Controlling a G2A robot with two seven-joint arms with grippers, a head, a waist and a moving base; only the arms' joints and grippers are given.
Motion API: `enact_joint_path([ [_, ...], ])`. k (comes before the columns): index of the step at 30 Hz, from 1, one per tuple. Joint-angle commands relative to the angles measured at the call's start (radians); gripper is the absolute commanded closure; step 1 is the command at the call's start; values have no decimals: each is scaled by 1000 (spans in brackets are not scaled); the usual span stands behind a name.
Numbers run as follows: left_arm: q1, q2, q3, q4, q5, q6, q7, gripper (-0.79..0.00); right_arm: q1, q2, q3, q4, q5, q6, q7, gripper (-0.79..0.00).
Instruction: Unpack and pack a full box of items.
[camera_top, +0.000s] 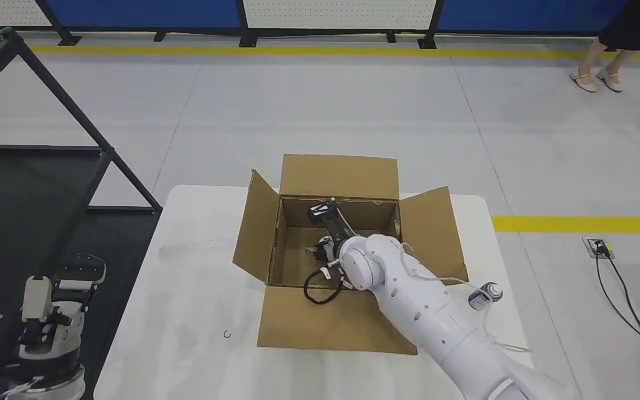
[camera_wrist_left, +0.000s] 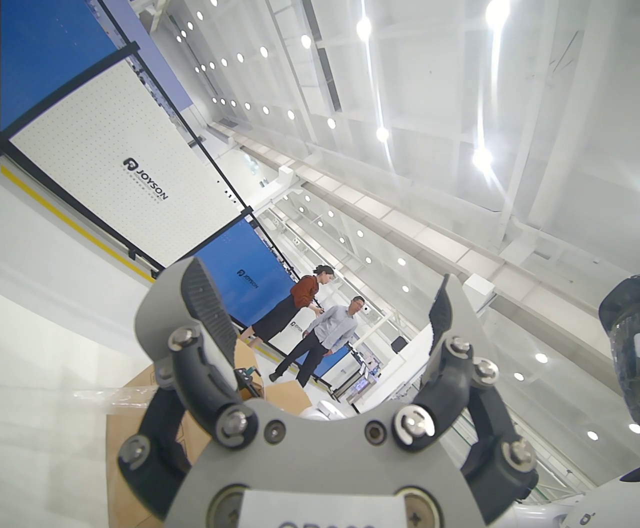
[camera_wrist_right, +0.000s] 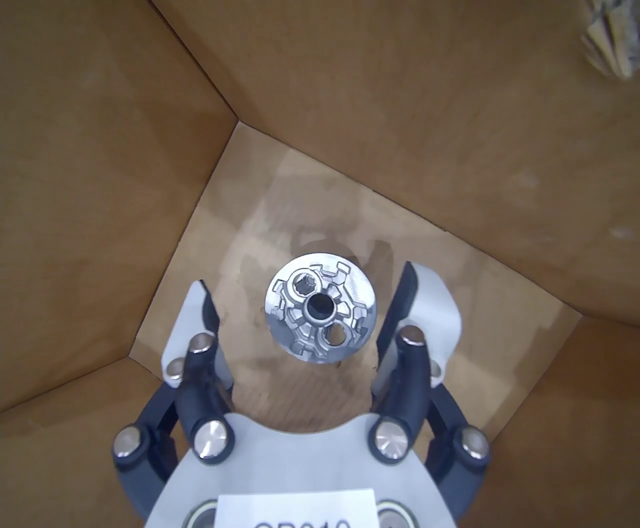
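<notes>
An open cardboard box (camera_top: 338, 172) stands on the white table (camera_top: 190, 300), its flaps spread outward. My right arm reaches down into it from the near right, with the right gripper (camera_top: 325, 250) low inside. In the right wrist view the right gripper (camera_wrist_right: 307, 280) is open, one finger on each side of a round silver metal part (camera_wrist_right: 320, 314) that lies on the box floor (camera_wrist_right: 500, 310). The fingers stand apart from the part. My left gripper (camera_wrist_left: 320, 275) is open and holds nothing; it points up at the ceiling, with a corner of the box (camera_wrist_left: 145, 400) beside it.
A small dark-capped bottle (camera_top: 487, 293) stands on the table right of the box. A tiny ring-like bit (camera_top: 228, 334) lies on the table left of the box. Something pale and crumpled (camera_wrist_right: 607, 40) shows at the box wall's upper edge.
</notes>
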Motion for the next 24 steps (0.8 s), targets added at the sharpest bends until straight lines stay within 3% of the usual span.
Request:
enact_joint_path([
  [1,0,0,0,0,0,0,0,-785,-11,5,10,-25,-17,10,1,-785],
  [5,0,0,0,0,0,0,0,-785,-59,28,51,-129,-65,33,-17,-785],
  [9,0,0,0,0,0,0,0,-785,-168,75,141,-336,-142,51,-43,-785],
  [16,0,0,0,0,0,0,0,-785,-493,162,372,-829,-312,104,-49,-785],
  [24,0,0,0,0,0,0,0,-785,-837,209,620,-1202,-378,96,-178,-785],
])
